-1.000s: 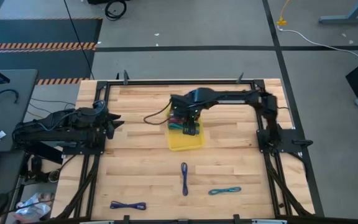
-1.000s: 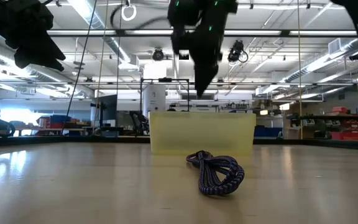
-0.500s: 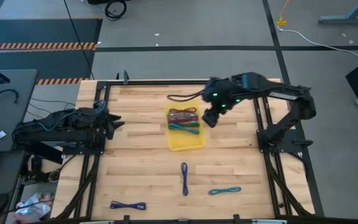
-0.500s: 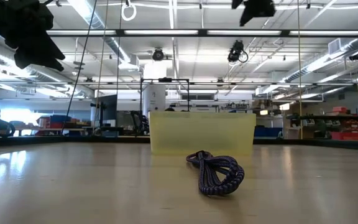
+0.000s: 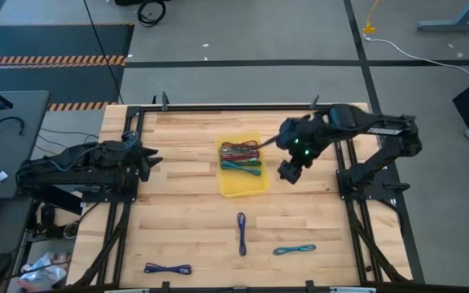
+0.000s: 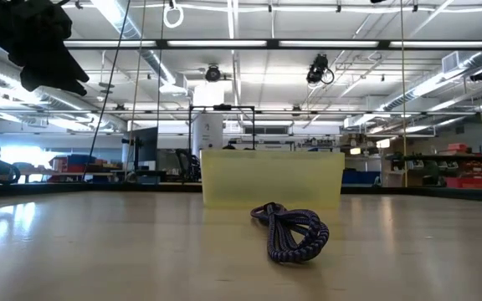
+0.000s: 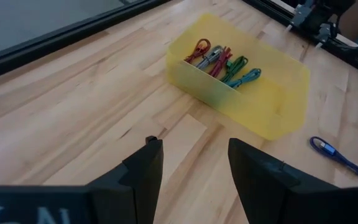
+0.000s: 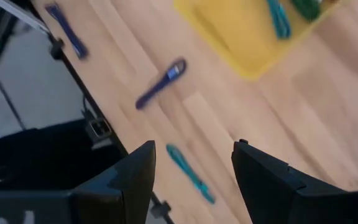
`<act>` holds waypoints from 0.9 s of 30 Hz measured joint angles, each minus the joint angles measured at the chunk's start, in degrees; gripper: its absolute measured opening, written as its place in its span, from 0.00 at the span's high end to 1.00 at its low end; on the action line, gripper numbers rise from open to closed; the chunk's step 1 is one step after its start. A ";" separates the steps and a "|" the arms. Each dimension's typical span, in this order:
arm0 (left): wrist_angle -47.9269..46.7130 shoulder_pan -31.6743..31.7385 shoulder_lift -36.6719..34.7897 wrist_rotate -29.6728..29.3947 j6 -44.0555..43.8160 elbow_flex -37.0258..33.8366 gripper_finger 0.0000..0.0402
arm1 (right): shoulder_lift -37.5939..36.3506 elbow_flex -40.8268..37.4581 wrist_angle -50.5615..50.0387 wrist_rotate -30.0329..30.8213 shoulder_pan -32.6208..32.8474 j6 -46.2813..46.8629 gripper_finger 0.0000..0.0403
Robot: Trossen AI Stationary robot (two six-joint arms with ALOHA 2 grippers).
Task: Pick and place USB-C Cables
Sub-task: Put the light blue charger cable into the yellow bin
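Right hand [image 5: 290,172] hangs just beside the yellow tray [image 5: 252,188].
Its fingers are wide apart and hold nothing; three cables lie on the bench [image 5: 186,212].

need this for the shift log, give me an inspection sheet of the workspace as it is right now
surface: wooden table, bare between items.
job's things: several USB-C cables lie in the yellow tray; three are loose on the table: blue cable, teal cable, second blue cable.
clutter: nothing seen.
grippers: right gripper beside the tray, fingers open, empty; left gripper waits at the left edge, open, empty.
cables: black cord runs to the right arm.
surroundings: workshop floor, hazard-striped mat, white floor cable.
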 joint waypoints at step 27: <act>-0.01 0.00 0.00 -0.04 0.43 -0.01 0.53 | 20.64 -0.16 -6.88 6.00 23.24 5.98 0.46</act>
